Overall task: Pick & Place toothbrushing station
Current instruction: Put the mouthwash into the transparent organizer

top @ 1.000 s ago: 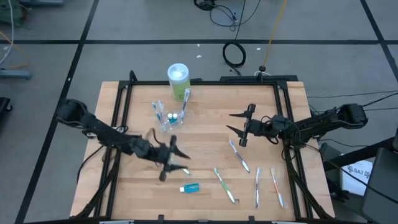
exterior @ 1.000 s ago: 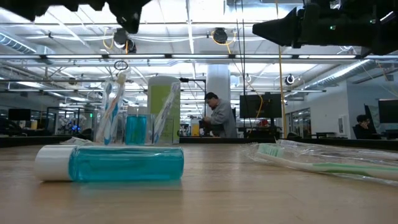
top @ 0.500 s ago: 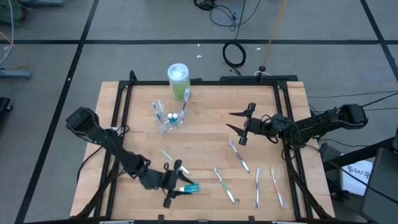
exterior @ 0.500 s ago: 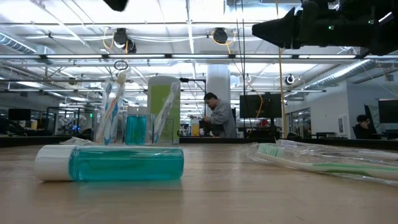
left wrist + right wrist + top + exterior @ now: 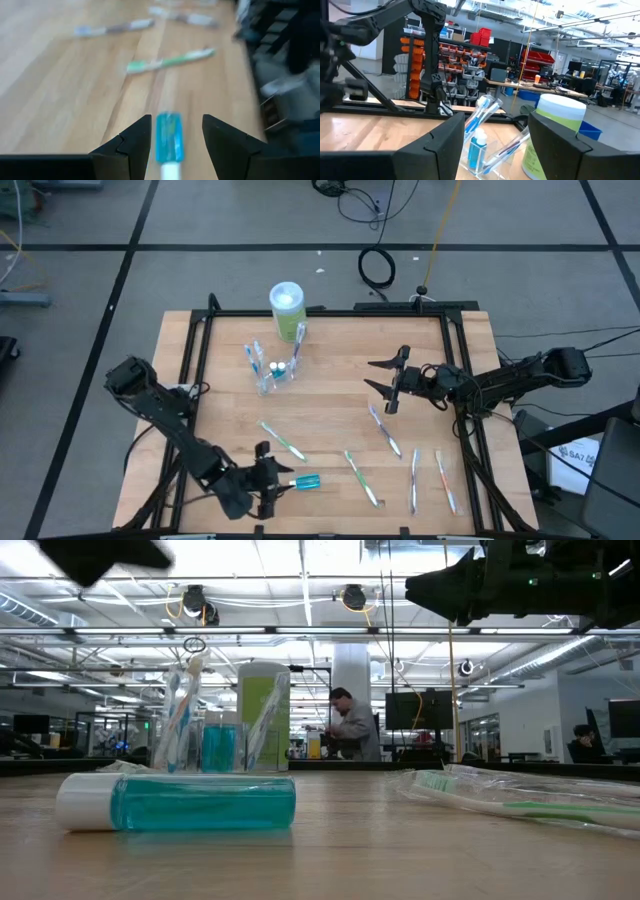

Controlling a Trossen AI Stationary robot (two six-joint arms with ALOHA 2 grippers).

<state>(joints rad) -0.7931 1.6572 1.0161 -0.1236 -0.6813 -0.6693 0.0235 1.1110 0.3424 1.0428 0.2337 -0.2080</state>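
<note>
Still above and short of the blue toothpaste tube (image 5: pixel 168 137) without touching it, the left gripper (image 5: pixel 266 483) holds its fingers (image 5: pixel 131 142) parted, with nothing in its grasp; the tube lies flat on the worktop (image 5: pixel 330 405) near the front edge, its white cap toward the gripper, a line-up that suits closing on it lengthwise. Just beyond the tube lies a green toothbrush (image 5: pixel 283 440). Further right, more loose toothbrushes (image 5: pixel 364 478) lie scattered over the front right part of the worktop, not yet collected. The clear cup (image 5: pixel 272 372) stands at the far left centre with several brushes and small tubes upright in it, apparently the collecting point, and a green-and-white canister (image 5: pixel 287 310) stands just behind it. The right gripper (image 5: pixel 384 385) waits above the right centre, fingers wide apart and empty, facing the cup.
</note>
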